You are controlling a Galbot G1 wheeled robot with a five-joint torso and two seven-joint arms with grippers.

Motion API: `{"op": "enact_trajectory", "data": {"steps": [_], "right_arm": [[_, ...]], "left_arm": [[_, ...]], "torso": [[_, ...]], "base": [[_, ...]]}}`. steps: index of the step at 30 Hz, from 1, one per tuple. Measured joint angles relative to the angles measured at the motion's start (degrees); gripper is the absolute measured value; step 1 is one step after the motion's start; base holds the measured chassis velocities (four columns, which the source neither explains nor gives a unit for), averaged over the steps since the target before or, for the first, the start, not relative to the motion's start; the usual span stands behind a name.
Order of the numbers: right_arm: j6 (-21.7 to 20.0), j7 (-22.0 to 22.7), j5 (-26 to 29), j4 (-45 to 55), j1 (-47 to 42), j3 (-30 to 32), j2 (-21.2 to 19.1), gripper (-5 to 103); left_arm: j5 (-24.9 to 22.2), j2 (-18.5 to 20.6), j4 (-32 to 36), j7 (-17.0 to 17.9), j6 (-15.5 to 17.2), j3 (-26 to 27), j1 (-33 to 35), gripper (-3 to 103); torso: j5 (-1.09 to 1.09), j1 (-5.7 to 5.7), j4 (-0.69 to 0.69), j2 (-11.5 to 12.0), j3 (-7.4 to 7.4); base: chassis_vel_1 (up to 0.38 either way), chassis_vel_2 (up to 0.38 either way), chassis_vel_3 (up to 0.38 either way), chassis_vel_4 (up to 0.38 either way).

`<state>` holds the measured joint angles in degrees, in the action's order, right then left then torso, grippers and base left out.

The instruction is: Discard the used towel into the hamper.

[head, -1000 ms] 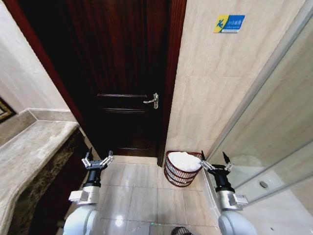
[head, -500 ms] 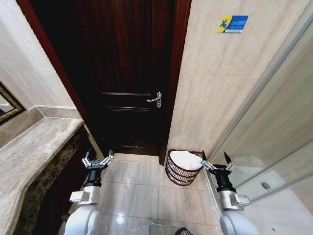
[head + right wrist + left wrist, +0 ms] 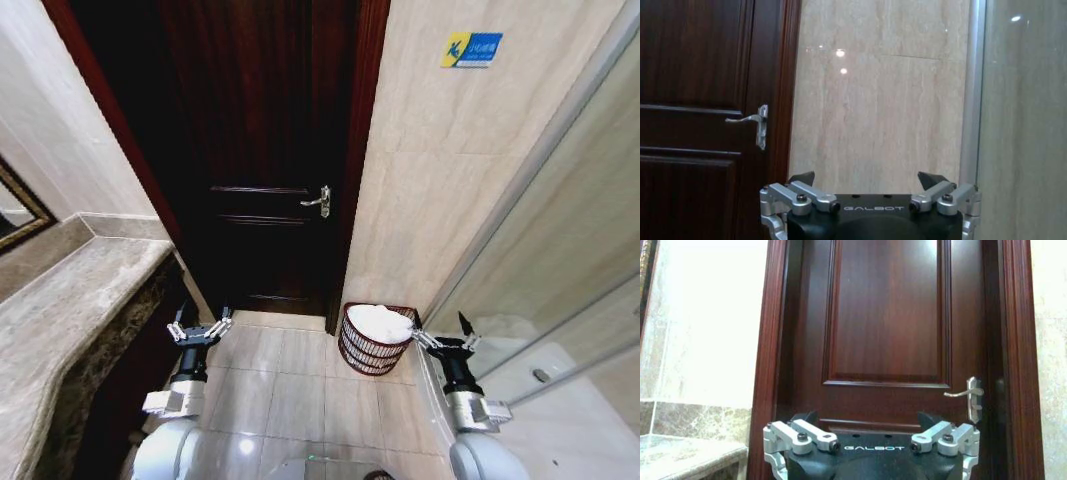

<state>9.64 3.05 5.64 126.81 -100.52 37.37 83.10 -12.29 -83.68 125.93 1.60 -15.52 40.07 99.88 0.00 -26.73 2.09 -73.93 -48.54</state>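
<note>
Head view showed the small reddish-brown wire hamper [image 3: 376, 339] standing on the pale tiled floor [image 3: 290, 385], in the corner between the dark wooden door [image 3: 265, 150] and the beige tiled wall [image 3: 450, 200]. A white crumpled towel [image 3: 380, 322] lay inside it, heaped up to the rim. The right gripper [image 3: 441, 337] hovered just beside the hamper, apart from it, its jaws spread and empty. The left gripper [image 3: 199, 328] hung low in front of the door, well apart from the hamper, its jaws spread and empty too. A grey marble table [image 3: 70, 310] ran along the robot's left.

Compared with half a second earlier, the whole picture had shifted slightly, so the camera had moved; the hamper, towel and both grippers kept the same places relative to one another.

Left wrist view faced the door and its silver lever handle [image 3: 968, 397].
</note>
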Motion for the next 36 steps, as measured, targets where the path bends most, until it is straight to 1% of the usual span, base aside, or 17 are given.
{"op": "enact_trajectory", "data": {"steps": [17,36], "right_arm": [[0.31,0.01,-0.63,-0.21,-0.13,0.01,0.26,100],[0.64,0.01,-0.91,-0.14,-0.51,-0.02,0.52,100]], "left_arm": [[0.06,0.31,-0.1,-0.04,-0.4,-0.05,-0.05,100],[0.34,0.5,-0.09,-0.09,-1.02,0.15,0.32,100]], "torso": [[0.0,0.0,0.0,0.0,0.0],[0.0,0.0,0.0,0.0,0.0]], "base": [[0.007,-0.008,-0.007,0.011],[0.046,-0.054,-0.044,0.046]]}}
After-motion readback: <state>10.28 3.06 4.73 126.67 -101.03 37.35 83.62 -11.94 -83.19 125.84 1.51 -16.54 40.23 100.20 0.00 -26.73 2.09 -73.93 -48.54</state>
